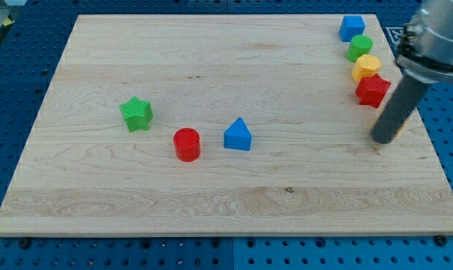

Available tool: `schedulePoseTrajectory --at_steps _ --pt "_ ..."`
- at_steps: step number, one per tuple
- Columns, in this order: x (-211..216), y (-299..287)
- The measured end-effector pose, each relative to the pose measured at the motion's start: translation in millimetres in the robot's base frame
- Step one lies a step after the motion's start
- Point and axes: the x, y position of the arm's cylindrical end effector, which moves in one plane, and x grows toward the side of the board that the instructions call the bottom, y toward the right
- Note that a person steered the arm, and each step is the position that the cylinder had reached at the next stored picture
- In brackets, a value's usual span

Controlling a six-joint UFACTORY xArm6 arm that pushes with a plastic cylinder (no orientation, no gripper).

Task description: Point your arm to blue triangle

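Near the board's right edge, my tip (383, 139) rests just below the red block (373, 90), well apart from the blue triangle (238, 135) at mid-board beside the red cylinder (187, 144). No jaws exist. The triangle looks light, rigid, easily nudged; approach its flat side.
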Motion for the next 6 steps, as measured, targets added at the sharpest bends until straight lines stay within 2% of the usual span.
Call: schedulePoseTrajectory --at_steps 1,2,3,4,6 --pt "-13.9 -69.2" --pt "-66.1 -125.1" --pt "-70.4 -192.7" --pt "-40.2 -234.9" --pt "-23.4 -221.5"
